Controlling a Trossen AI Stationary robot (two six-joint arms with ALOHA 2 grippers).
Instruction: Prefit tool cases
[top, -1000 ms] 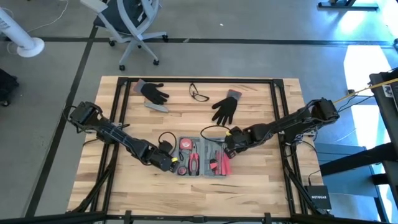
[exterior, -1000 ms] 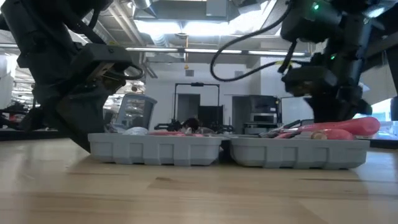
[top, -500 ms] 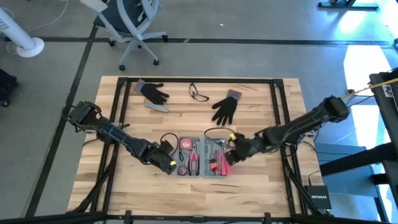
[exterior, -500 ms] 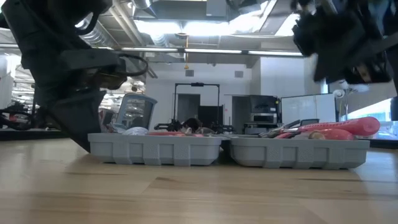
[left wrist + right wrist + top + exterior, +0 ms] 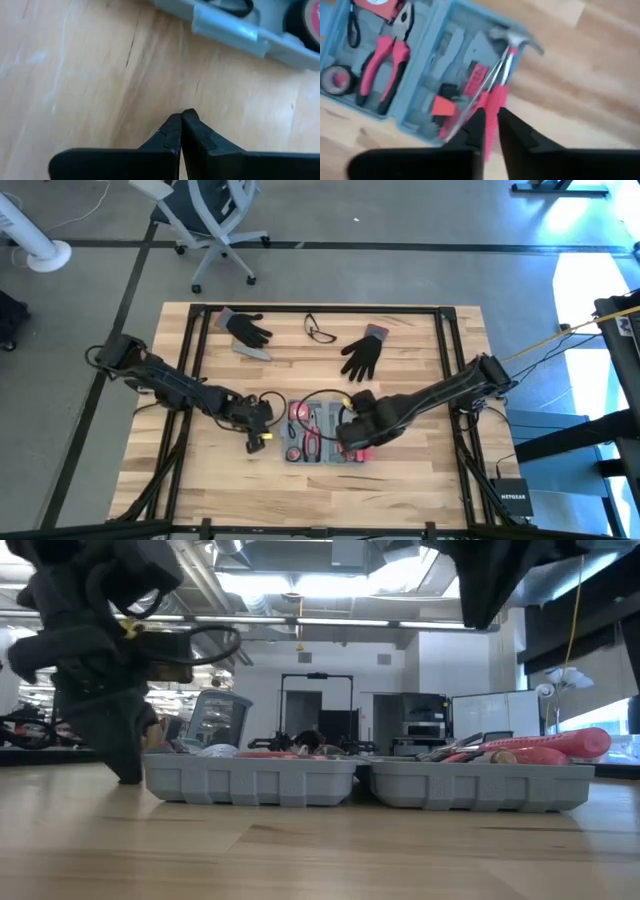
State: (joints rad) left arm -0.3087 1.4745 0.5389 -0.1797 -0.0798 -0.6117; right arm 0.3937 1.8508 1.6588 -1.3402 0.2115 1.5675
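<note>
The tool case [image 5: 322, 430] is blue-grey, with a paler grey outer wall in the low view. Inside it, the pliers [image 5: 385, 65] have pink-red handles and bare steel jaws, and the hammer [image 5: 507, 55] has a silvery head and shaft with a red grip. The table [image 5: 420, 470] is pale wood with streaky grain, edged by a black frame. Two gloves [image 5: 362, 352] are black. Both arms are dark, and the left end effector [image 5: 182, 131] is matt black.
</note>
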